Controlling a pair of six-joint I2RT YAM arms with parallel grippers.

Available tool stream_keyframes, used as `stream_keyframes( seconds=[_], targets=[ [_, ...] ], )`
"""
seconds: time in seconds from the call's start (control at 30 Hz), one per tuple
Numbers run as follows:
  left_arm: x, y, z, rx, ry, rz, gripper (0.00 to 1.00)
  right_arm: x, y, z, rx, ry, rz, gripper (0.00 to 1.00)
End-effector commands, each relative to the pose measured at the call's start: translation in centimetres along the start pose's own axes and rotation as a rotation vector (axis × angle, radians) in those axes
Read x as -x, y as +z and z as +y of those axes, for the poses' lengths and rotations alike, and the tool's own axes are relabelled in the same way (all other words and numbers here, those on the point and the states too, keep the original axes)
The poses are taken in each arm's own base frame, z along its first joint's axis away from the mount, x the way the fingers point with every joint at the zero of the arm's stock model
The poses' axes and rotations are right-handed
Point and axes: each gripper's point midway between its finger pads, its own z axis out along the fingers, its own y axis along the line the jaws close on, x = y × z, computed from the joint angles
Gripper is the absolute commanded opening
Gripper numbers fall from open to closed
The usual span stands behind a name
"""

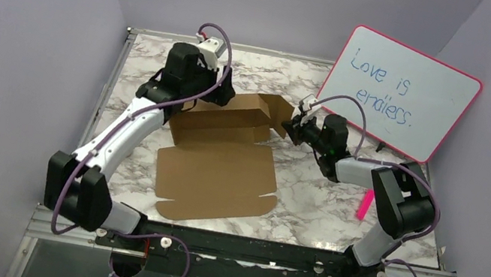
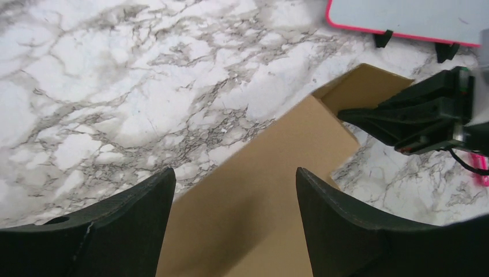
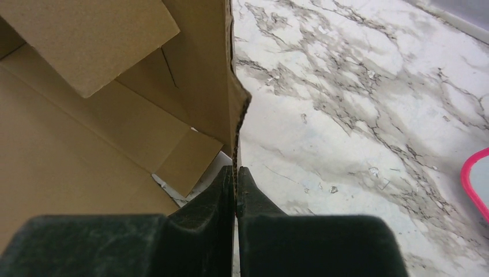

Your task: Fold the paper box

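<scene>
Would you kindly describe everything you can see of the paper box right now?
The paper box is plain brown, unprinted cardboard: a die-cut sheet with slits and flaps, its near half lying flat on the marble table, its far panels folded upward. The right gripper pinches the edge of the raised right flap; the open left gripper hovers over the far-left part, contact unclear.

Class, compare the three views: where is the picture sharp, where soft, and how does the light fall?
Top external view: even, soft light, no glare on the marble table, faint shadows beside the paper box. Left wrist view: marble crisp, the left fingers at the bottom edge dark and soft. Right wrist view: the right fingers near-black with little detail, the cardboard nearest the lens slightly blurred.
</scene>
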Motion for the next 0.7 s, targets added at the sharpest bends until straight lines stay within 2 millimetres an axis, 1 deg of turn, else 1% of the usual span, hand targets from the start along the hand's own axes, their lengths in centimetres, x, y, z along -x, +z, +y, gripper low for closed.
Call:
stream_keyframes(
  seconds=[0.0,0.07,0.17,0.23,0.37,0.43,0.47,0.67],
  targets=[
    [4.2,-4.3,-2.3,0.101,0.073,-0.204,0.77,2.2,-0.5,-0.9,-0.063,-0.021,-0.065,0.07],
    [4.0,-5.2,-3.4,0.127,0.078,-0.238,0.77,2.4,-0.6,-0.9,-0.065,-0.019,-0.069,0.06],
    [2.3,-5.7,-5.2,0.151,0.086,-0.253,0.77,2.4,-0.6,-0.9,-0.069,-0.009,-0.069,0.05],
    [0.8,-5.6,-6.7,0.160,0.095,-0.252,0.77,2.5,-0.7,-0.8,-0.068,-0.007,-0.072,0.04],
    [-2.7,-4.6,-9.8,0.142,0.108,-0.246,0.77,2.4,-0.7,-0.8,-0.072,0.006,-0.072,0.03],
    [-4.4,-3.9,-10.9,0.136,0.115,-0.248,0.77,2.3,-0.7,-0.7,-0.069,0.011,-0.070,0.03],
    [-4.7,-3.6,-11.5,0.135,0.114,-0.269,0.78,2.2,-0.7,-0.6,-0.069,0.013,-0.068,0.02],
    [-8.4,-0.7,-12.4,0.161,0.120,-0.333,0.80,1.5,-0.7,-0.3,-0.058,0.027,-0.055,0.02]
  ],
)
